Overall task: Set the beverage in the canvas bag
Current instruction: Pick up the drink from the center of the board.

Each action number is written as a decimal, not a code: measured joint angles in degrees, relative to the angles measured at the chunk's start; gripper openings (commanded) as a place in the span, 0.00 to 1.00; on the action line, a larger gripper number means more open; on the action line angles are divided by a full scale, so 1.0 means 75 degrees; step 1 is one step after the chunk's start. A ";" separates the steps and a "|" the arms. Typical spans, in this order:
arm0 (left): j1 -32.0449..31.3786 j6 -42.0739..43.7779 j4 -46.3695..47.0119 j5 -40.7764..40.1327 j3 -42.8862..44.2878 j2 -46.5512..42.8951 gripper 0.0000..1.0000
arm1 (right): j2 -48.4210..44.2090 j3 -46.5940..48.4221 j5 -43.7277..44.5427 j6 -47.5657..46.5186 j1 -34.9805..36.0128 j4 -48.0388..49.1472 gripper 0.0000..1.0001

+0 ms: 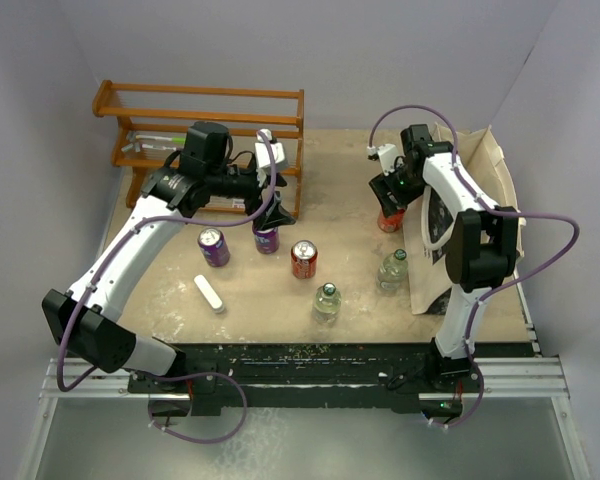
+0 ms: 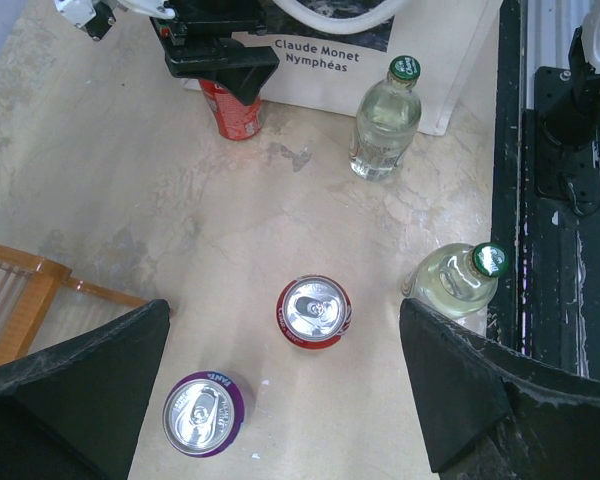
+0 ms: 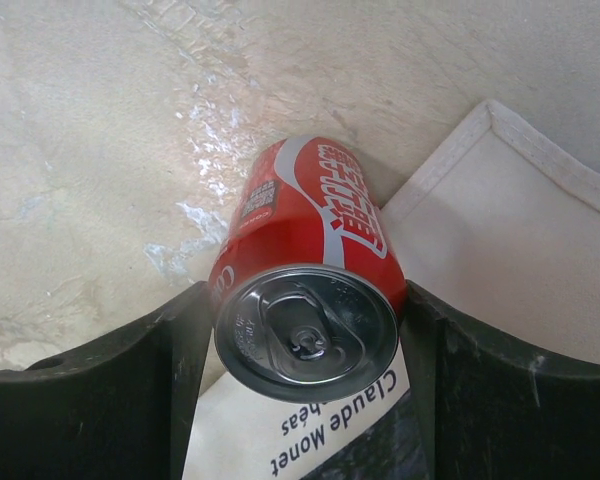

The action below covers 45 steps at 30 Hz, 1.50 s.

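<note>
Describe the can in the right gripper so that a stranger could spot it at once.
Start at the cream canvas bag on the right side of the table. Beside its printed side stands a red can, flanked by the right gripper. The other red can stands free mid-table with a purple can and a glass bottle near it.

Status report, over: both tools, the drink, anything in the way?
Left tool open, empty. Right tool shut on red can, beside the bag. Nothing between can and bag.
</note>
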 measured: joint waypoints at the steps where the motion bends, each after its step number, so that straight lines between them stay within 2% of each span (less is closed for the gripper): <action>1: 0.0003 -0.0003 0.0006 0.0009 0.0000 -0.0006 0.99 | 0.0000 0.0000 -0.0050 0.0017 0.0000 0.0023 0.74; 7: 0.0055 -0.0119 0.0082 0.0105 -0.0076 -0.0076 0.99 | 0.0000 0.0000 -0.0119 0.0117 -0.0003 0.0111 0.67; 14: 0.0117 -0.0184 0.0169 0.0149 -0.0146 -0.0122 0.99 | 0.0000 0.0000 -0.0137 0.0201 -0.0003 0.0122 0.39; 23: 0.0117 -0.0385 0.0382 0.0140 -0.0254 -0.0122 0.99 | -0.0052 0.0082 -0.0280 0.0472 0.0251 0.0175 0.13; 29: 0.0117 -0.0402 0.0484 0.0143 -0.0303 -0.0122 0.99 | -0.0641 0.0583 -0.0641 0.0842 0.0720 0.0157 0.05; 35: 0.0117 -0.0437 0.0595 0.0009 -0.0437 -0.0117 0.93 | -0.1804 0.1204 -0.0901 0.1119 0.0790 0.0157 0.00; 45: 0.0117 -0.0667 0.1087 -0.0178 -0.0580 0.0236 0.88 | -0.3713 0.1504 -0.0866 0.1384 0.0731 -0.0137 0.00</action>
